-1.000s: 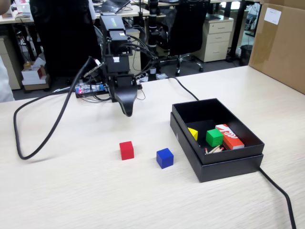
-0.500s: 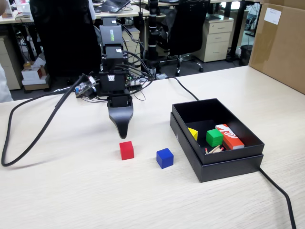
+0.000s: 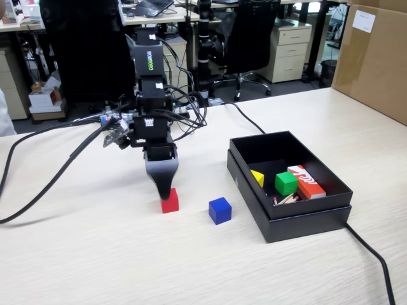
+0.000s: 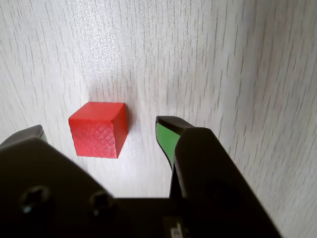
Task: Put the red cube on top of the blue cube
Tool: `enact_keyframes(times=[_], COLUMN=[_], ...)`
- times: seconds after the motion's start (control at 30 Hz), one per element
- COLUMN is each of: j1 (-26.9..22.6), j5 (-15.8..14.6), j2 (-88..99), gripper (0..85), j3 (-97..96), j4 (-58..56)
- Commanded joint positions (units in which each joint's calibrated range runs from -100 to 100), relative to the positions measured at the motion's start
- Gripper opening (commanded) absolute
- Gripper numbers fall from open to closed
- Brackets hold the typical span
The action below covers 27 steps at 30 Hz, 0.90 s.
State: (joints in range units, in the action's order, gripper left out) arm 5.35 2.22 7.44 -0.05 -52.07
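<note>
in the fixed view the arm stands over the table [image 3: 95,254], its gripper [image 3: 165,192] pointing straight down, tip right at the top of the red cube [image 3: 170,203], and from this side the two jaws line up so the gap can't be read here. the red cube sits flat on the wood, and the blue cube [image 3: 220,210] sits on the table just to the right of the red cube, apart from it, not touching. further right of the red cube is the black box [image 3: 305,219], and inside it a green cube [image 3: 286,183], a yellow piece [image 3: 257,178] and a red-and-white box [image 3: 306,181]. a black cable [image 3: 38,190] loops across the table left of the red cube. over to the wrist view: the red cube [image 4: 97,130] lies on the pale wood between the two jaws, which stand open wider than the cube, the green-lined finger [image 4: 166,139] just right of the red cube with a clear strip of table between them, the other tip low at the left edge, also off the red cube. nothing is gripped.
</note>
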Motion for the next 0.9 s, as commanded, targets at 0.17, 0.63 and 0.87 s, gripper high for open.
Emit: enact_keyframes(times=[0.17, 0.63, 0.87], j1=[-0.24, -0.59, -0.54], j5=[-0.15, -0.44, -0.34], j2=[-2.8, -6.81, -7.84], gripper=[44.4, 44.4, 44.3], j3=[7.03, 8.57, 8.75], j4=[0.19, 0.19, 0.19])
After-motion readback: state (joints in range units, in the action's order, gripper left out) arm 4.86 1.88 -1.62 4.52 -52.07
